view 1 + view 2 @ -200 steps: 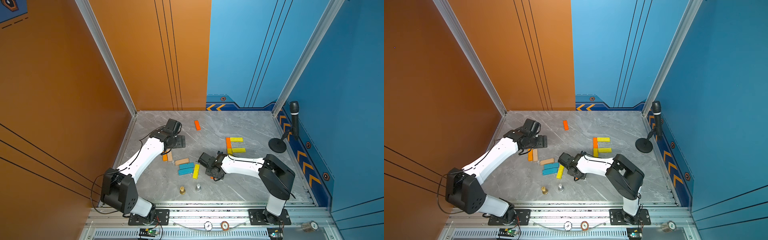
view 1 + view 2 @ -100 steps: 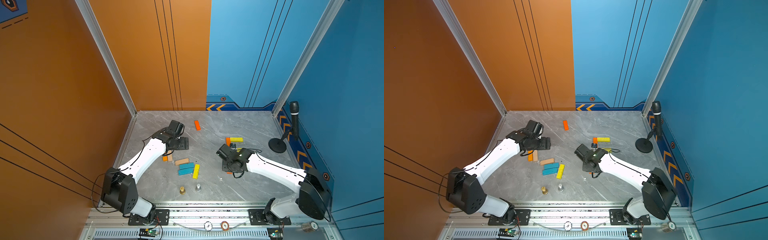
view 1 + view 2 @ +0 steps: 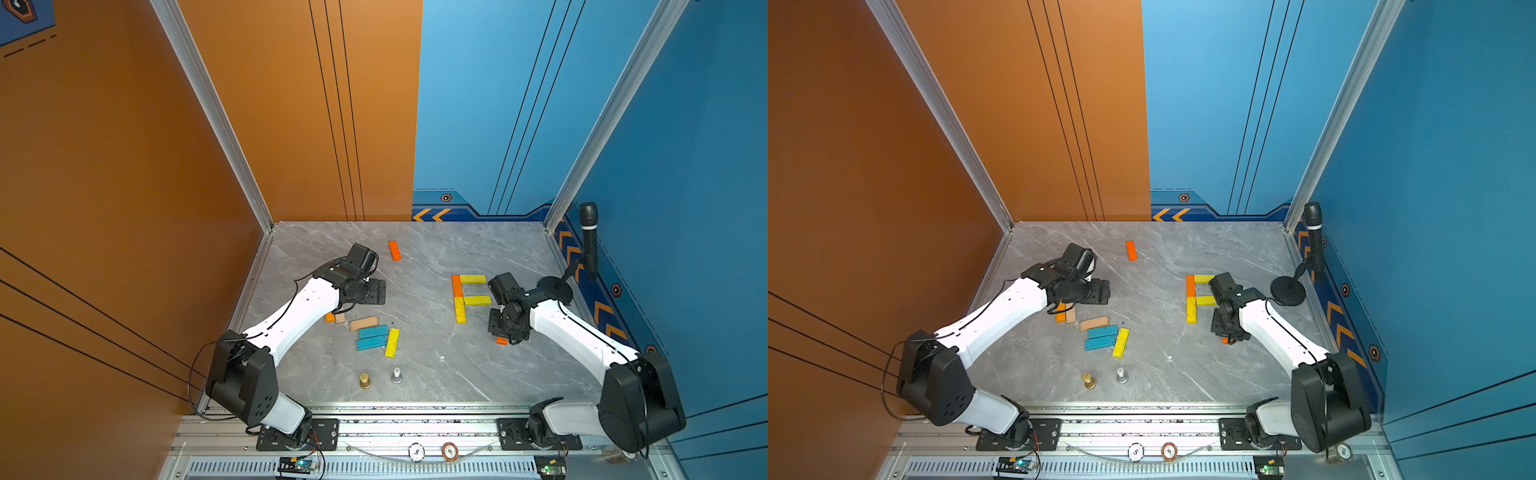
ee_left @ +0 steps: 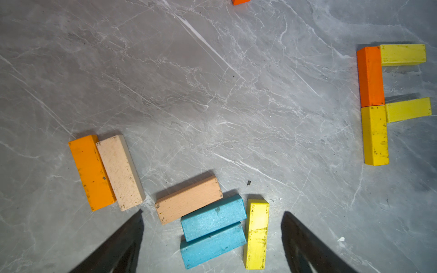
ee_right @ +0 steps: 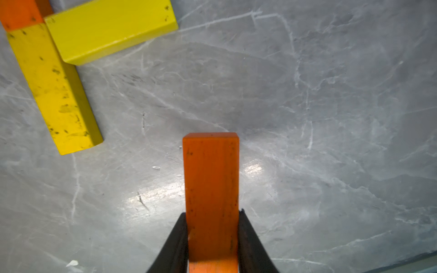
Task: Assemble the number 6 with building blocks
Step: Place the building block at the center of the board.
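Observation:
Four building blocks lie joined on the grey table: an orange one (image 3: 456, 285) and a yellow one (image 3: 460, 312) end to end, with two yellow bars (image 3: 473, 279) (image 3: 477, 300) branching off to the right. Just right of them my right gripper (image 3: 505, 332) (image 5: 212, 212) is shut on another orange block (image 5: 211, 193), held low over bare table. My left gripper (image 3: 376, 291) (image 4: 212, 214) hovers open above the loose blocks: an orange and tan pair (image 4: 106, 170), a tan one (image 4: 189, 199), two teal ones (image 4: 212, 216) and a yellow one (image 4: 256, 234). A lone orange block (image 3: 395, 250) lies farther back.
A gold pawn (image 3: 365, 380) and a silver pawn (image 3: 397, 375) stand near the front edge. A microphone (image 3: 589, 241) on a round base (image 3: 555, 286) stands by the right wall. Two chip discs (image 3: 416, 452) lie on the front rail. Walls close in on three sides.
My right arm has swung from the loose pile in the middle over to the right, carrying the orange block past the joined figure. The left gripper has shifted slightly right and stays open.

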`<state>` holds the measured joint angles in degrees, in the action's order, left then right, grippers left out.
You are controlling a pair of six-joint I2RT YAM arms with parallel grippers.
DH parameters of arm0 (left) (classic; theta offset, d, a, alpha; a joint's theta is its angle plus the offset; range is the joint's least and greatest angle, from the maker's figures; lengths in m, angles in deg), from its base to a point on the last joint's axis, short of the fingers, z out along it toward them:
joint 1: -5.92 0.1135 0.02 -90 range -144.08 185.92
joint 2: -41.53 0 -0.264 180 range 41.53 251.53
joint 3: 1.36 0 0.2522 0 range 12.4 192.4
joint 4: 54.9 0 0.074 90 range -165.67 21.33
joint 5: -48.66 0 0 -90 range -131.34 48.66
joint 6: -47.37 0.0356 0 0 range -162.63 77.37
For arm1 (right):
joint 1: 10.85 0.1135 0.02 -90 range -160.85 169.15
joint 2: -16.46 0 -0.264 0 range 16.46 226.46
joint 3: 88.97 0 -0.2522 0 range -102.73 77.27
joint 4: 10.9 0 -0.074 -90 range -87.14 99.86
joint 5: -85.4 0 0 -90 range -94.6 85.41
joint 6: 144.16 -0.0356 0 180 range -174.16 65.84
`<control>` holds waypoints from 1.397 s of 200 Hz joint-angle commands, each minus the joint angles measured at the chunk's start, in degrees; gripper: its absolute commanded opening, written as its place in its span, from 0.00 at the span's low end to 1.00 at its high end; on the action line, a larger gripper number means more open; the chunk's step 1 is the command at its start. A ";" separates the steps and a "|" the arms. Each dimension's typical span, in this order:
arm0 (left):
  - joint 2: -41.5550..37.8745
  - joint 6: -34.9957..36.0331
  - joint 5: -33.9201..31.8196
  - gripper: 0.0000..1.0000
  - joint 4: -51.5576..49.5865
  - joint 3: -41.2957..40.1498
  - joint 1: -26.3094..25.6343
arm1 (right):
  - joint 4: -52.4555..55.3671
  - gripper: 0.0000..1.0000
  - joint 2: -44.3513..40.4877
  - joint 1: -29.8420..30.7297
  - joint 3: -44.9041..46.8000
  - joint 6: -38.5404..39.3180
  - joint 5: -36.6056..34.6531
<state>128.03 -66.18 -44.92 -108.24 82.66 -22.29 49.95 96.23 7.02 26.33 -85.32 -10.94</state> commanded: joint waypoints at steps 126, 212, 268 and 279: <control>3.23 2.29 -0.38 0.91 0.15 0.90 -1.75 | -7.14 0.34 20.86 -3.05 -8.01 13.48 3.06; 2.46 2.31 -0.29 0.91 0.19 0.67 -1.83 | -6.24 0.45 20.68 -4.21 -9.70 14.81 4.37; 1.93 2.28 -0.01 0.91 0.13 0.72 -1.90 | -6.28 0.53 13.01 -5.43 -9.95 12.88 7.02; 2.00 2.30 0.10 0.91 0.20 0.69 -1.93 | -6.94 0.54 11.70 -6.34 -9.80 11.83 6.40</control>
<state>130.76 -64.55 -44.76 -107.84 82.66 -23.79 43.72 112.45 2.49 17.31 -71.57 -5.17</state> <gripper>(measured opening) 0.913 0.528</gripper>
